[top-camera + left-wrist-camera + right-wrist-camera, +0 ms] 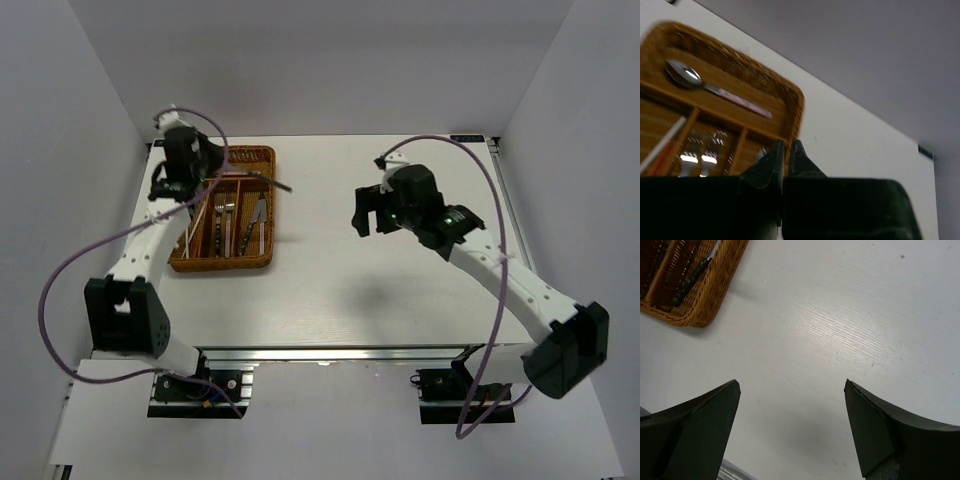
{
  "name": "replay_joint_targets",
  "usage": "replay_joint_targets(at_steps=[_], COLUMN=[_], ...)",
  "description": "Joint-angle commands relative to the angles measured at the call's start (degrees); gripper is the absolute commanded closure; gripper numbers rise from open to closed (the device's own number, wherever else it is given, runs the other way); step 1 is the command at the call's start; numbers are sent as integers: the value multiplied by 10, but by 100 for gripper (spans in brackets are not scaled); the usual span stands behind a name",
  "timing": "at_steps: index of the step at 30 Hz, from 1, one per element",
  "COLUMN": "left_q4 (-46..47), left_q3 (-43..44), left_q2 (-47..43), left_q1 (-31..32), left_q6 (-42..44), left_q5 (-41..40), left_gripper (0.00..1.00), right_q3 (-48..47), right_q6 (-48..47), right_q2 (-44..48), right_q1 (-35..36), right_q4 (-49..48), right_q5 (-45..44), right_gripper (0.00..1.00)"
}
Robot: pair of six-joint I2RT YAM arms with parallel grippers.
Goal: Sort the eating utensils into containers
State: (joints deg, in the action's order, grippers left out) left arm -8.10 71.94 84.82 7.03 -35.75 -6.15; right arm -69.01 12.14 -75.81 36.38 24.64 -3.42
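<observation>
I see a white table [380,290] with a faint wood grain, boxed in by plain grey walls [320,60]. The wicker cutlery tray [225,265] sits on its left half.

My left arm reaches forward over the tray's far end. The left pincer [786,147] has its black fingers [771,165] pressed together on a dark-handled utensil. My right arm bends in over the bare middle of the table, well apart from the tray. The right pincer [792,385] is spread wide and holds nothing.

The tray is orange-brown weave, rectangular with rounded corners. A silver spoon [715,90] with a pinkish handle lies in the crosswise slot. Forks [700,150] and red-and-pale chopsticks [662,147] lie in the long slots. A slim dark piece [275,183] juts past the far right rim, but I cannot tell what it is.
</observation>
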Motion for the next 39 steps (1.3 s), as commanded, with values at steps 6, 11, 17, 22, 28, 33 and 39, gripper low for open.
replay_joint_targets(at_steps=[6,11,17,22,28,33,39], left_q4=[-45,-98,-42,7,13,-32,-168], left_q3=[316,478,451,379,334,372,448], left_q2=[273,414,443,428,379,316,246], left_q1=[-134,-154,-159,-158,-158,-157,-155], left_q6=[-10,11,-28,-69,-59,-14,70], left_q5=[18,18,62,101,100,69,-17], left_gripper=[100,100,94,62,2,2,2], right_q3=[41,56,49,47,51,48,49], right_q6=[-10,-10,-15,-13,-12,-2,41], right_q2=[85,113,118,103,99,103,133], right_q1=[-12,-15,-14,-14,-14,-14,-14], right_q4=[18,35,38,38,37,37,37], right_q5=[1,9,9,12,13,2,-78], right_gripper=[11,11,11,11,11,11,11])
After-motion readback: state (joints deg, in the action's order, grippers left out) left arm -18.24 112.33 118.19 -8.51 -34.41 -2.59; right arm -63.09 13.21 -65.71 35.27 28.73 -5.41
